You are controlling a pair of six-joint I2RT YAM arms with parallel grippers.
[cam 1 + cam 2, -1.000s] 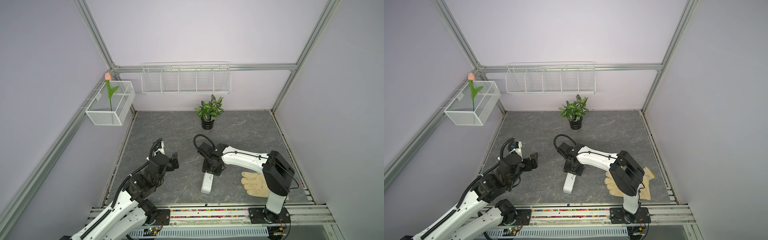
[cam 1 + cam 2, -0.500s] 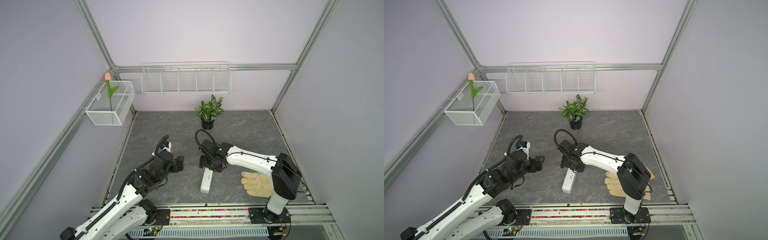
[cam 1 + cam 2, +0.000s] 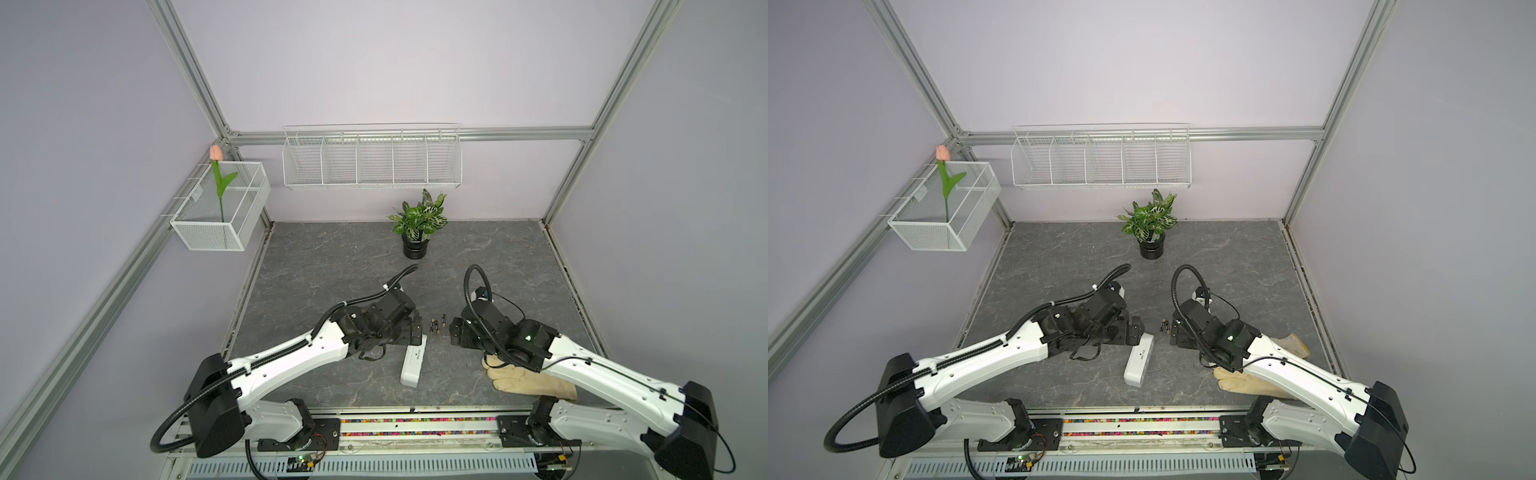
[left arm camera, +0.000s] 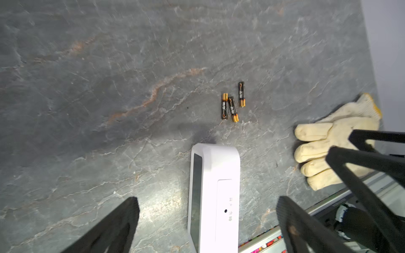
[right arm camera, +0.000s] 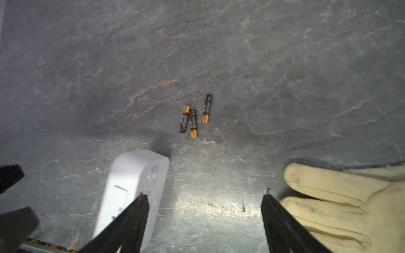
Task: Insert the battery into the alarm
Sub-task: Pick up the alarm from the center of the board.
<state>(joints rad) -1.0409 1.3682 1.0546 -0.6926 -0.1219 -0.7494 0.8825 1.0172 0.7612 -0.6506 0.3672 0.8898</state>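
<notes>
While the left gripper [image 4: 207, 200] and right gripper [image 5: 204, 197] stand spread and empty, one alarm [image 4: 215, 175], a white rounded plastic block, lies on the veined grey table [image 4: 109, 87] between the left gripper's fingers. Three black-and-gold cylindrical batteries [image 4: 233, 109] lie just ahead of both grippers, two touching; one cream knitted glove [image 5: 339, 197] flanks the right gripper.

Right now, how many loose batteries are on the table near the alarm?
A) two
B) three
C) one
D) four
B: the left wrist view shows three black-and-gold batteries lying loose on the table just past one end of the alarm, two close together and one slightly apart.
</notes>
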